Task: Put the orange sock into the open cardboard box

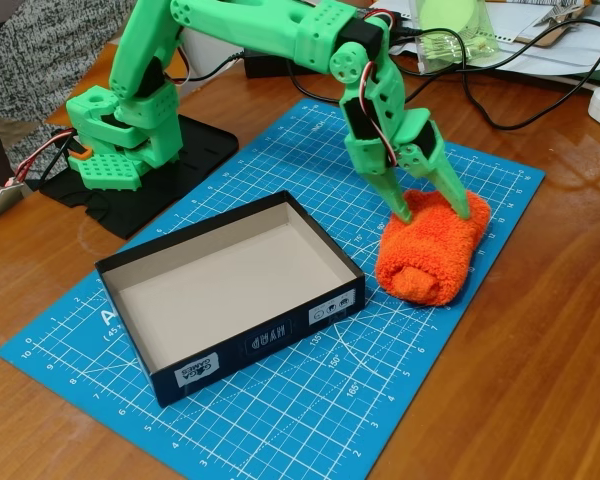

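Observation:
The orange sock (427, 250), a thick fuzzy bundle, lies on the blue cutting mat to the right of the open cardboard box (130, 292). The box is a shallow tray, dark outside with small white labels on its near side and beige inside, and nothing lies in it. My green gripper (435, 209) reaches down onto the far end of the sock. Its two fingers are spread apart, one fingertip (403, 211) at the sock's left upper edge and the other on its top right. The fingers straddle the sock's top without squeezing it.
The blue cutting mat (310, 420) covers the middle of the wooden table. The arm's green base (115, 145) stands on a black plate at the back left. Cables, papers and a clear container lie along the back right edge. A grey patterned cloth shows at top left.

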`<action>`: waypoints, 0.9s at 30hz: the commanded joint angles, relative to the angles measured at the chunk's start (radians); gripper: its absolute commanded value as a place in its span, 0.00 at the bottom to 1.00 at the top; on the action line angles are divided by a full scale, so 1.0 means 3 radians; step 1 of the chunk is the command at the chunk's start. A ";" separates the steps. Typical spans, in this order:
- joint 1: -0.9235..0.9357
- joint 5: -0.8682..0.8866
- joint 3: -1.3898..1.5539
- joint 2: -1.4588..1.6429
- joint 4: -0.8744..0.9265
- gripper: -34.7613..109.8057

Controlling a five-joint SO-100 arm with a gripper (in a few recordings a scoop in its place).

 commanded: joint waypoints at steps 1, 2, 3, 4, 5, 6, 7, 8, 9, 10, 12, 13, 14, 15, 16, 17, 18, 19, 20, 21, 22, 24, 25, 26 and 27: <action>0.0082 -0.0010 -0.0061 0.0036 -0.0026 0.46; 0.0107 -0.0020 -0.0056 0.0010 -0.0046 0.46; 0.0133 -0.0026 -0.0061 -0.0026 -0.0051 0.46; 0.0164 -0.0046 -0.0066 -0.0066 -0.0051 0.46; 0.0189 -0.0066 -0.0072 -0.0112 -0.0056 0.46; 0.0210 -0.0087 -0.0072 -0.0159 -0.0061 0.46; 0.0230 -0.0112 -0.0072 -0.0210 -0.0077 0.46; 0.0240 -0.0143 -0.0061 -0.0266 -0.0092 0.46; 0.0240 -0.0189 -0.0056 -0.0312 -0.0102 0.46; 0.0230 -0.0235 -0.0046 -0.0358 -0.0123 0.45; 0.0184 -0.0291 -0.0036 -0.0424 -0.0164 0.43; 0.0153 -0.0312 -0.0036 -0.0445 -0.0174 0.40; 0.0123 -0.0317 -0.0041 -0.0455 -0.0179 0.36; 0.0092 -0.0307 -0.0056 -0.0455 -0.0174 0.31; 0.0061 -0.0307 -0.0128 -0.0465 -0.0112 0.27; 0.0026 -0.0348 -0.0256 -0.0496 0.0015 0.24; -0.0015 -0.0378 -0.0383 -0.0522 0.0143 0.24; -0.0036 -0.0389 -0.0455 -0.0506 0.0220 0.24; -0.0046 -0.0353 -0.0496 -0.0445 0.0271 0.24; -0.0046 -0.0302 -0.0532 -0.0358 0.0307 0.24; -0.0041 -0.0266 -0.0537 -0.0245 0.0332 0.24; -0.0041 -0.0199 -0.0552 0.0051 0.0414 0.24; -0.0031 -0.0174 -0.0552 0.0230 0.0460 0.24; -0.0010 -0.0159 -0.0552 0.0409 0.0506 0.24; 0.0031 -0.0138 -0.0552 0.0598 0.0547 0.24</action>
